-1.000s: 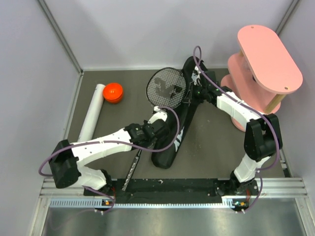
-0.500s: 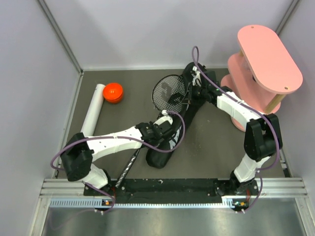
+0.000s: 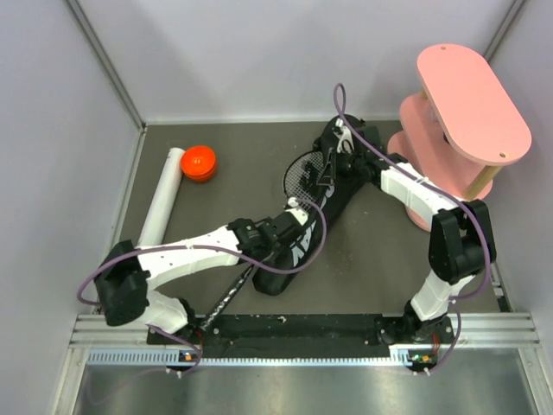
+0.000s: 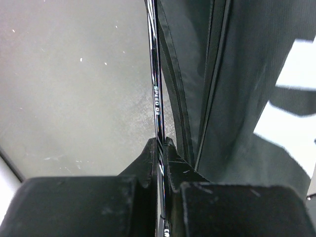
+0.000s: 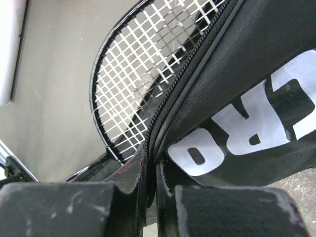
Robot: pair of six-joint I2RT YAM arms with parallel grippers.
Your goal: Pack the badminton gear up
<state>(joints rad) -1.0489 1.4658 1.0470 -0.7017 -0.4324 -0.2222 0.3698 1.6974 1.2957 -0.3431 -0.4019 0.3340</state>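
The left gripper [image 4: 160, 144] is sliding its clamped racket [image 4: 156, 94] deeper into the bag [image 4: 247, 74]. The right gripper [image 5: 150, 165] is pinching the bag's rim.

racket [image 3: 302, 175]: one is seen, at 12 o'clock
black bag [image 3: 285, 272]: one is counted, at centre
white tube [image 3: 161, 197]: one is seen, at 9 o'clock
orange bowl [image 3: 199, 162]: one is seen, at 10 o'clock
pink shelf [image 3: 471, 95]: one is counted, at 2 o'clock
robot arms: two are counted, left arm [image 3: 181, 255] and right arm [image 3: 415, 190]
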